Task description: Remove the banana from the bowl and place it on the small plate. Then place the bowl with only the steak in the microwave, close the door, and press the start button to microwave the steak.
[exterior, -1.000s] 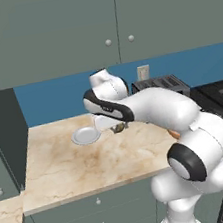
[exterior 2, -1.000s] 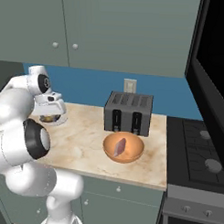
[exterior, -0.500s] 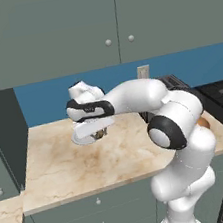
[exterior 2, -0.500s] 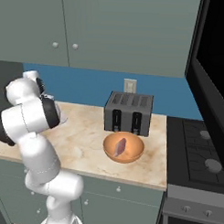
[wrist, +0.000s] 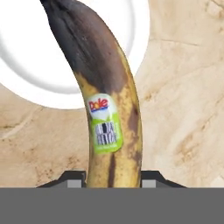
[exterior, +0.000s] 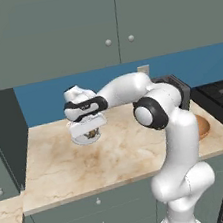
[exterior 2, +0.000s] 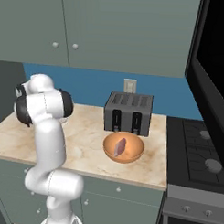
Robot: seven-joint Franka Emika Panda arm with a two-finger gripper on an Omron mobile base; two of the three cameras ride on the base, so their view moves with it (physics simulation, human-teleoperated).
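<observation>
My gripper (wrist: 113, 177) is shut on the banana (wrist: 109, 109), yellow-brown with a dark tip and a label, which hangs over the small plate (wrist: 26, 65). In the left base view the gripper (exterior: 91, 132) holds the banana (exterior: 93, 134) just above the plate (exterior: 80, 140) at the counter's back left. The orange-brown bowl (exterior 2: 130, 153) sits near the counter's front right with the pinkish steak (exterior 2: 121, 146) in it. A dark slab (exterior 2: 212, 62) that may be the microwave or its door rises at the right edge; I cannot tell which.
A dark slotted toaster (exterior 2: 128, 112) stands right behind the bowl. A stove (exterior 2: 199, 151) adjoins the counter on the right. Marble counter (exterior: 115, 158) spreads between the plate and the bowl. Cabinets hang overhead.
The arm has swung left across the counter with the banana, from beside the plate to directly over it. Bowl and steak have stayed put.
</observation>
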